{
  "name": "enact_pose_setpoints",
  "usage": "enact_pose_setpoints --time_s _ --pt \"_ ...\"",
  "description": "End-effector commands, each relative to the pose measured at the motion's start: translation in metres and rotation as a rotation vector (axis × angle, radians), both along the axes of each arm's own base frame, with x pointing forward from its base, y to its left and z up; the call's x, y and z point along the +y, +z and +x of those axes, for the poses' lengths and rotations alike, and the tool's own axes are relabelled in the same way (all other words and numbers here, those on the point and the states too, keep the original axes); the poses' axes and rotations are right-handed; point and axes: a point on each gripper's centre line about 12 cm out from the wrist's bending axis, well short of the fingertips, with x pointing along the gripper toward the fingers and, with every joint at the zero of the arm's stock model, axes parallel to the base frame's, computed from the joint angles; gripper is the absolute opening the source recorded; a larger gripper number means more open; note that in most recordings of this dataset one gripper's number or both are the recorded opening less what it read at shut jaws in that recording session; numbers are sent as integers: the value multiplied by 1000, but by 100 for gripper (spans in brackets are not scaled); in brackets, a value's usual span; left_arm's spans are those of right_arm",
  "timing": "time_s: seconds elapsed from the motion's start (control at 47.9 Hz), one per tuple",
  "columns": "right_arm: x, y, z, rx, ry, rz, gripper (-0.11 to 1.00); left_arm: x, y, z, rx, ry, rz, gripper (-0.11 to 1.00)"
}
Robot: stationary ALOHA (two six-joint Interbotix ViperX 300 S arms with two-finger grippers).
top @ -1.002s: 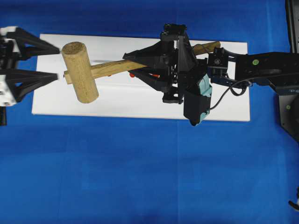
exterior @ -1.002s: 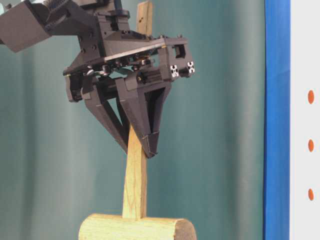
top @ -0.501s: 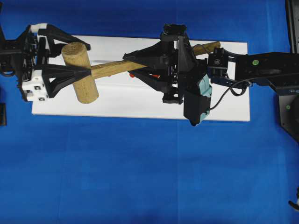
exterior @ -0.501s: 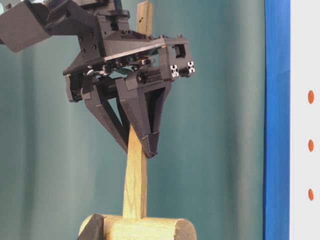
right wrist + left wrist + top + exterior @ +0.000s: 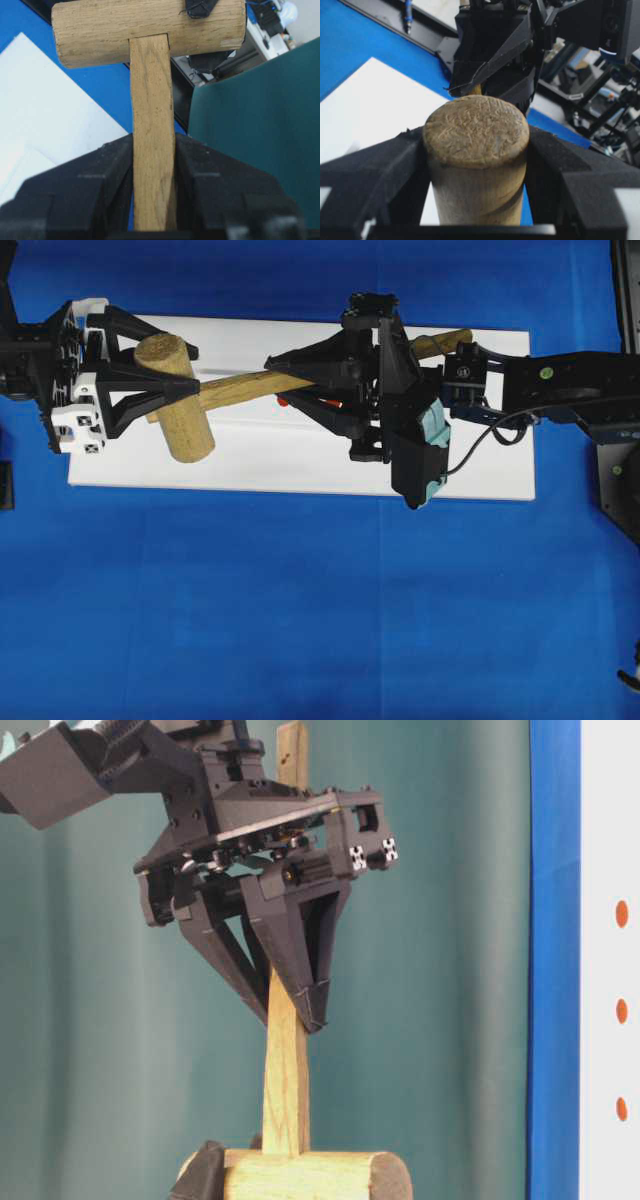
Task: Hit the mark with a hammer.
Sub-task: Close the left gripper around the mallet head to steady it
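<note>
Overhead exterior: the hammer (image 5: 215, 390) is held in the air above a white board (image 5: 300, 465) on the blue bench (image 5: 300, 620), its thick head at 9 o'clock and its handle running toward 3 o'clock. The left gripper (image 5: 185, 370) sits at the head with one finger on each side of it, clamped on the wood. The right gripper (image 5: 285, 380) is clamped on the handle near its middle, with the handle's far end showing past the wrist at 2 o'clock. A small red mark (image 5: 283, 400) shows on the board just under the handle. Table-level exterior: the right gripper (image 5: 295, 1010) points down with its fingers closed on the upright handle (image 5: 286, 1070); the head (image 5: 310, 1176) lies crosswise at 6 o'clock. Left wrist-mounted: the round end face of the head (image 5: 476, 131) fills the centre, pressed between the two black pads (image 5: 375, 175) at 9 and 3 o'clock. Right wrist-mounted: the handle (image 5: 152, 130) rises from between the closed pads (image 5: 90, 185) at 6 o'clock to the head at 12 o'clock.
</note>
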Motion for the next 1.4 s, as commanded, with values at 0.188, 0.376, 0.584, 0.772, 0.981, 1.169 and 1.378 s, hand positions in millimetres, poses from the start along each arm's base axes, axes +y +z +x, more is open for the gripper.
enact_pose_setpoints --time_s 0.188,0.376,0.584,0.772,0.981,1.169,1.378 --pt "-1 19 -3 -40 -16 40 10 0 7 1 -20 2 2 46" --pt "-1 15 -3 -8 -15 52 25 1 7 0 -14 2 12 46" --pt "2 11 -4 26 -17 100 86 1 7 0 -13 1 37 46" --pt "3 18 -10 35 -37 218 93 1 6 0 9 -6 125 46" --pt "5 21 -14 53 -58 361 94 -2 -1 0 88 -38 353 46" --pt "5 17 -15 73 -72 448 94 -4 -3 0 114 -61 543 46" --pt "6 14 -15 89 -78 490 94 -4 -3 0 120 -65 571 46"
